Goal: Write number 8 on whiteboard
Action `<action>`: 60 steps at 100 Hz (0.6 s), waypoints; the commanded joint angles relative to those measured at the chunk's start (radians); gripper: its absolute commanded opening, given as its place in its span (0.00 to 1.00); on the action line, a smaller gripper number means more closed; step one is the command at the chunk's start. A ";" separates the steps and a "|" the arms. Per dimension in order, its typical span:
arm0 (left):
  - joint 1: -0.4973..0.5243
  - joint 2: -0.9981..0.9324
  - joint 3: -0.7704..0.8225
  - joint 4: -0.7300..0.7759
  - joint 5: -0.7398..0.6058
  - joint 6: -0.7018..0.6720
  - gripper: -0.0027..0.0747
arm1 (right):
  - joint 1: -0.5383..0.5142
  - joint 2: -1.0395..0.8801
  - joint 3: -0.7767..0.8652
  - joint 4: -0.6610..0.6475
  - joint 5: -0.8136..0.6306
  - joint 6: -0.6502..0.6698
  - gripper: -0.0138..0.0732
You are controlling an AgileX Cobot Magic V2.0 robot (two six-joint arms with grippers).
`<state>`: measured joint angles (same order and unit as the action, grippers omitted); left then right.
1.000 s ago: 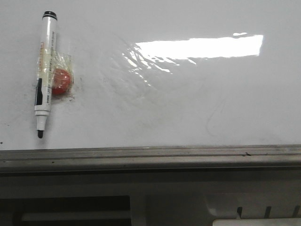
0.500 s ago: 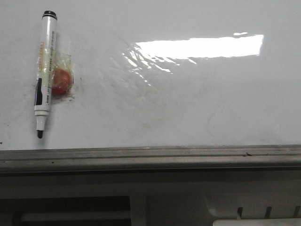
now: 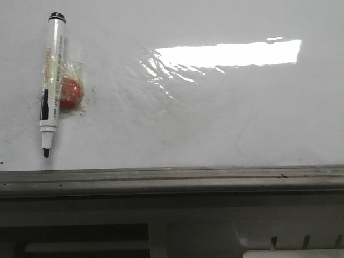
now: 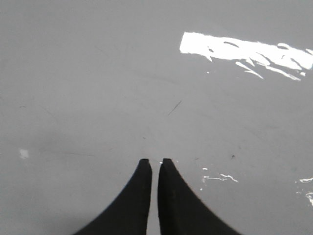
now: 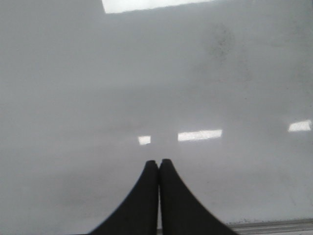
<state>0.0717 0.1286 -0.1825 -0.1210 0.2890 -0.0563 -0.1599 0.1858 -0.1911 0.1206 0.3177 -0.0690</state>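
Observation:
The whiteboard [image 3: 215, 123] fills the front view, glossy white with faint smudges and a wrinkled shiny patch [image 3: 161, 70]. No number 8 shows on it. A white marker pen [image 3: 52, 80] with a black tip pointing toward the near edge lies at the left, taped beside a red round magnet [image 3: 70, 92]. Neither gripper shows in the front view. My left gripper [image 4: 155, 161] is shut and empty above bare board. My right gripper [image 5: 159, 162] is shut and empty above bare board near the edge rail [image 5: 274, 226].
The grey metal edge rail [image 3: 172, 177] runs along the board's near side. Below it is a grey panel with slots [image 3: 86, 239]. Bright light reflections lie on the board [image 3: 231, 54].

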 commanded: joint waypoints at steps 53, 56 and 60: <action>-0.228 0.042 0.008 -0.004 -0.282 0.041 0.62 | -0.002 0.018 -0.036 0.003 -0.076 -0.012 0.09; -0.262 0.052 0.008 -0.002 -0.289 0.041 0.61 | -0.002 0.018 -0.036 0.003 -0.080 -0.012 0.09; -0.297 0.062 0.008 0.003 -0.282 0.041 0.60 | -0.002 0.018 -0.036 0.003 -0.080 -0.012 0.09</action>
<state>-0.1514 0.1560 -0.1485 -0.1223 0.0855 -0.0185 -0.1599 0.1858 -0.1911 0.1206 0.3194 -0.0690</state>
